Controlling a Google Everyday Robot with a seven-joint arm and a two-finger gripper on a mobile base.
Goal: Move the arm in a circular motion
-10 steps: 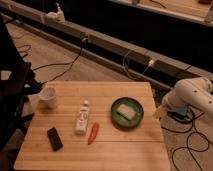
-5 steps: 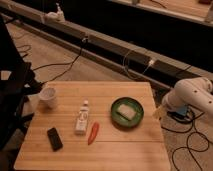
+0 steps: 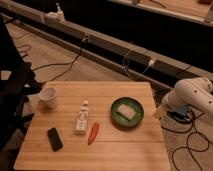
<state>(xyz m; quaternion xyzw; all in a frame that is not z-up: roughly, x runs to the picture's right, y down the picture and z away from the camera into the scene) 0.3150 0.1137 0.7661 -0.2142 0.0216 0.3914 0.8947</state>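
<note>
White arm [image 3: 192, 94] was bent low beside right edge of table [image 3: 125, 150]. Its gripper [image 3: 158, 111] was near green bowl [image 3: 127, 111]; apart or together, could not tell.

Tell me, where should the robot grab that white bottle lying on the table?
Probably from straight above, across the wide body of the white bottle: it lies flat, narrow cap pointing away. The red pepper lies close beside it, so room is tight. The gripper hangs off the right edge of the table, on the arm.

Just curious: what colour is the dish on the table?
Green dish, camera view; the claw sits just right of the table.
</note>
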